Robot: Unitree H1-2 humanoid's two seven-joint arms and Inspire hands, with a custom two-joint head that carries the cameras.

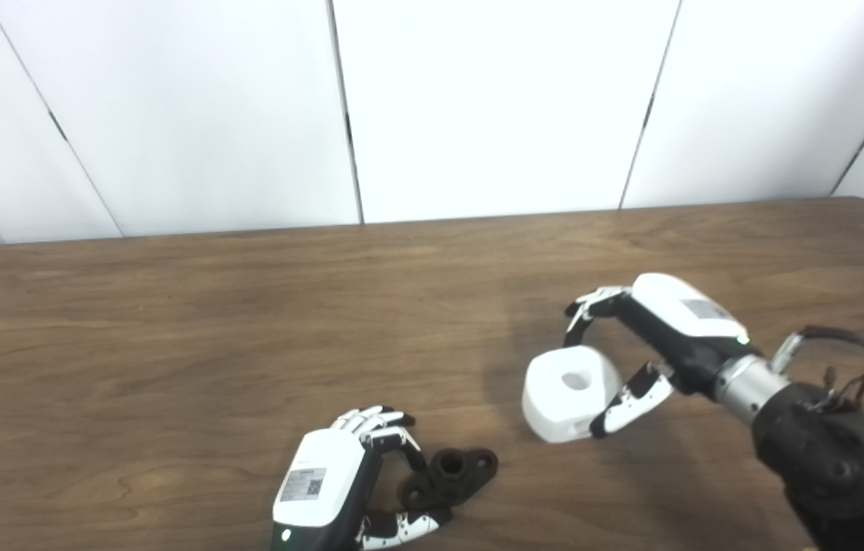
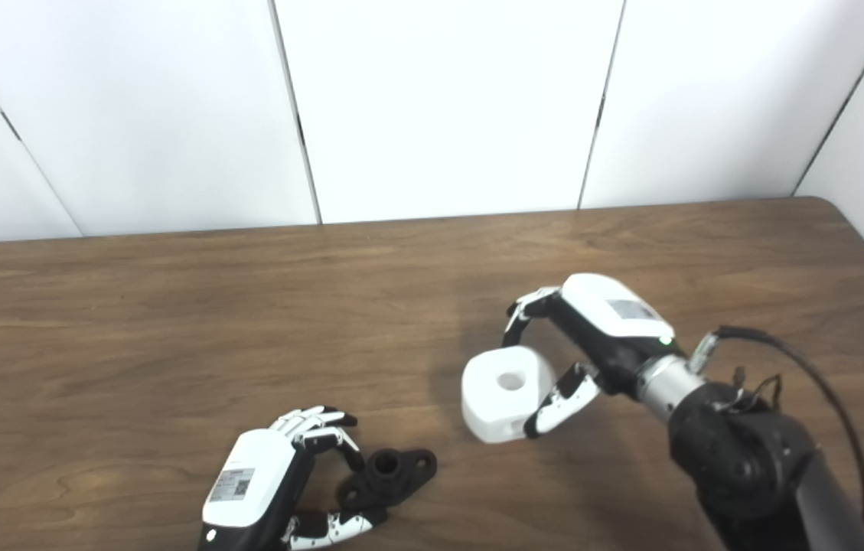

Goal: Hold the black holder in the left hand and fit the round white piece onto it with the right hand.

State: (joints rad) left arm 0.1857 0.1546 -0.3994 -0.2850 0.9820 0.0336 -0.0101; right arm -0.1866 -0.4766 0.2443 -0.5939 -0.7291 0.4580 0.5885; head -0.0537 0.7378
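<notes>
Holder (image 1: pixel 451 476) black; round piece (image 1: pixel 569 392) white; table (image 1: pixel 248 321) brown woodgrain; wall panels (image 1: pixel 493 99) white.

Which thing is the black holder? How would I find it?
Look along the near edge of the brown wooden table, left of the middle. The left hand has its fingers around it: the black holder, small and dark with round holes, unlike the bigger white piece.

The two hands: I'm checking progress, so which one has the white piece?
The right hand, fingers curled around the round white piece. The left hand is instead closed on the black holder at the near table edge.
</notes>
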